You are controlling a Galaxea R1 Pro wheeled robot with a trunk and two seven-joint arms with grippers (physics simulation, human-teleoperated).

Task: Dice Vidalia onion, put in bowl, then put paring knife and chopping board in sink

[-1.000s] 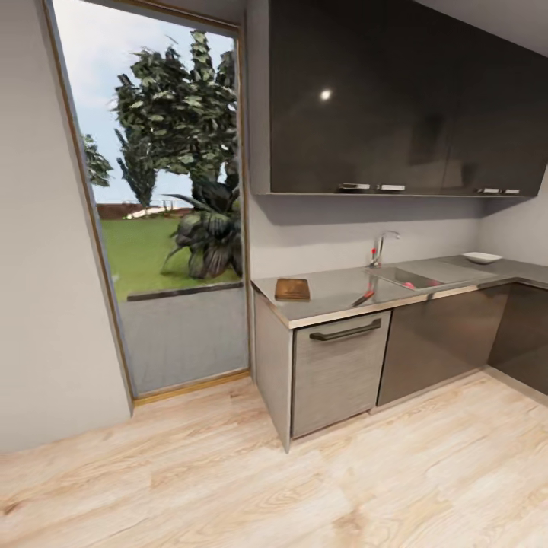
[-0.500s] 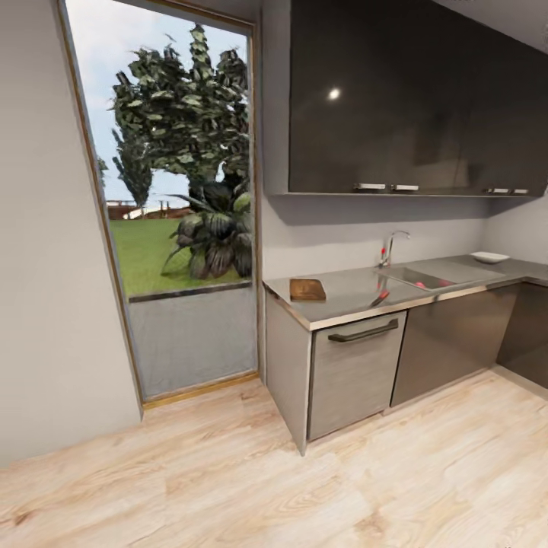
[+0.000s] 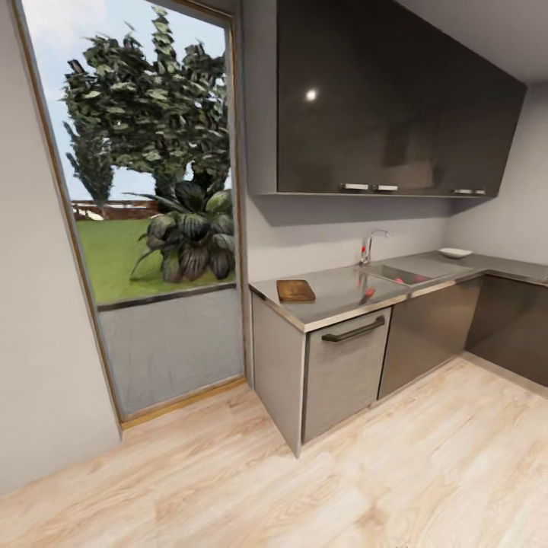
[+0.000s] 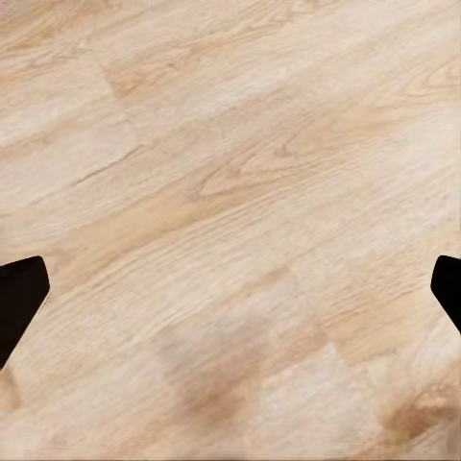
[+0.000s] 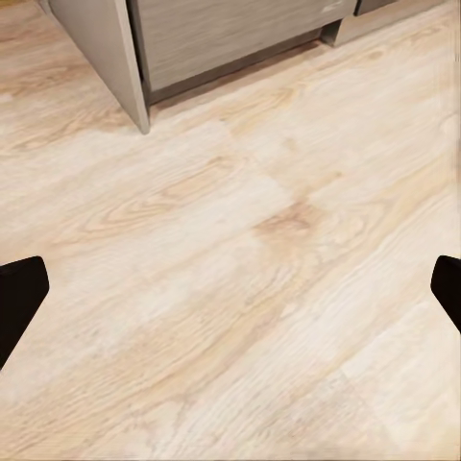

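In the head view the kitchen countertop [image 3: 335,295] stands ahead on the right, some way off. The brown chopping board [image 3: 295,290] lies near its left end. The paring knife [image 3: 368,293] shows as a small red mark at the sink's [image 3: 407,275] near edge. A pinkish-red lump in the sink looks like the Vidalia onion [image 3: 397,281], too small to be sure. The white bowl [image 3: 454,253] sits at the counter's far right. My left gripper [image 4: 230,293] and right gripper [image 5: 230,293] are open, with only floor planks between the fingertips.
A tall window [image 3: 144,221] onto a garden fills the wall left of the counter. Black upper cabinets [image 3: 380,106] hang above the worktop, and a tap [image 3: 371,245] stands behind the sink. Grey drawer fronts [image 3: 346,373] and wood-plank floor [image 3: 304,487] lie between me and the counter.
The whole head view has shifted as the camera moved, so the counter and window now sit further left in the picture. The board, knife and bowl have not moved on the counter.
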